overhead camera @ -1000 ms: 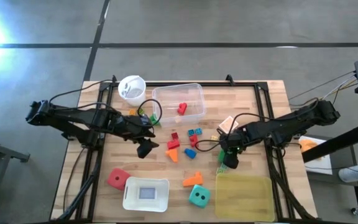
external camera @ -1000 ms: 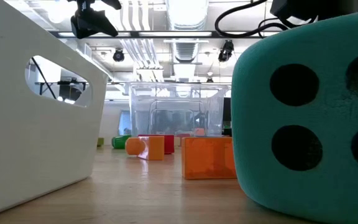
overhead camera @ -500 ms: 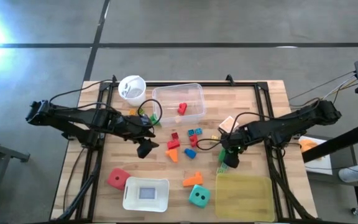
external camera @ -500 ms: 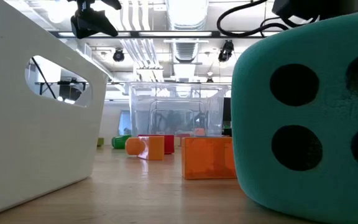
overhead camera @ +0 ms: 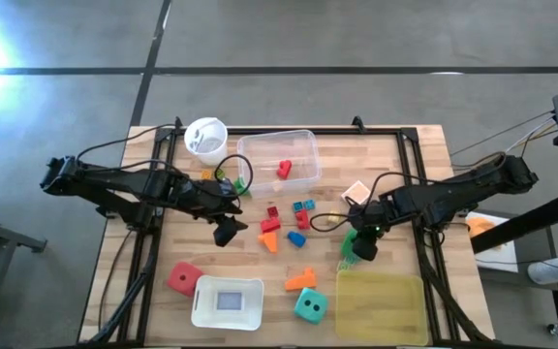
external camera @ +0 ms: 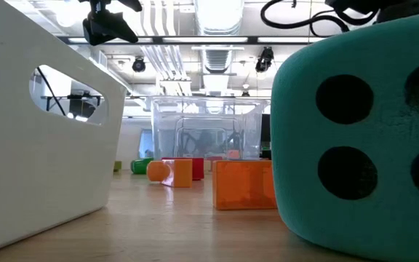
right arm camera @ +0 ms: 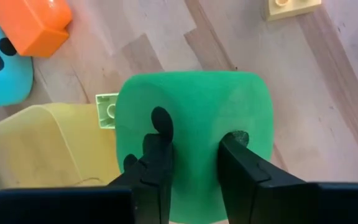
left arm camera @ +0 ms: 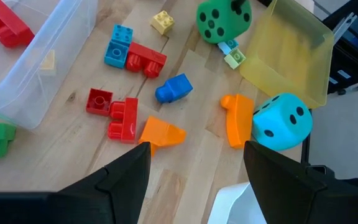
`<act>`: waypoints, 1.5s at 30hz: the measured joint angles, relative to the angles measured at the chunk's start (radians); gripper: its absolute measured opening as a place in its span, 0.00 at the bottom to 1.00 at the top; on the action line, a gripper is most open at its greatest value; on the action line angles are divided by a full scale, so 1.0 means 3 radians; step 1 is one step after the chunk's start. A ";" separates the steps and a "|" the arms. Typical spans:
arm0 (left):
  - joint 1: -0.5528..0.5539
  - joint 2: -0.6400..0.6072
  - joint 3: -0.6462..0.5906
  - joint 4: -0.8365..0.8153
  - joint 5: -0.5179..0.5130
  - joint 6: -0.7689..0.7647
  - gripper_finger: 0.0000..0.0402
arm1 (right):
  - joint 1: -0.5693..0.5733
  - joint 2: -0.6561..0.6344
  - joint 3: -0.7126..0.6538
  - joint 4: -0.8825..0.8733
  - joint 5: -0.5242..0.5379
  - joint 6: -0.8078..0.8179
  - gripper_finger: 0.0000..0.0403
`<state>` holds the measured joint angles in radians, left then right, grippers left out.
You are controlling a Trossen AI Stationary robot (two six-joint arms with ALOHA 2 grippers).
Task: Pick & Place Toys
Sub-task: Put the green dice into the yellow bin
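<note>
The right gripper [right arm camera: 194,165] presses its 2 fingers into the top of the green dotted die [right arm camera: 194,127], pinching the soft face between them, just beside the yellow tray [overhead camera: 381,302] at the table's near right. The left gripper [left arm camera: 194,171] hangs spread and empty over the scattered blocks [left arm camera: 132,59] mid-table, well apart from the die.

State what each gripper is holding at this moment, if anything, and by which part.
The right gripper pinches the green dotted die, its fingers pressed into the top face of the soft die near one edge. The left gripper is open above the table and holds nothing.
</note>
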<state>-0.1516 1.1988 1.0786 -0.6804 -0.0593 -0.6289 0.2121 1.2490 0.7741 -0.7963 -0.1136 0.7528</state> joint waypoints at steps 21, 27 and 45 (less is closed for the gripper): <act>0.0000 0.0000 0.0000 -0.0001 0.0005 -0.0001 0.65 | 0.0034 0.0084 -0.0295 0.0456 0.0124 0.0008 0.97; 0.0003 0.0000 0.0000 -0.0001 0.0088 -0.0011 0.65 | -0.0039 0.0081 -0.0418 0.0732 0.0111 0.0001 0.94; 0.0003 0.0000 0.0000 -0.0001 0.0090 -0.0013 0.65 | -0.0105 0.0238 -0.0412 0.0798 -0.0044 -0.0126 0.52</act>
<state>-0.1509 1.1987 1.0786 -0.6807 -0.0322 -0.6327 0.1807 1.3205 0.6506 -0.5569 -0.1268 0.7149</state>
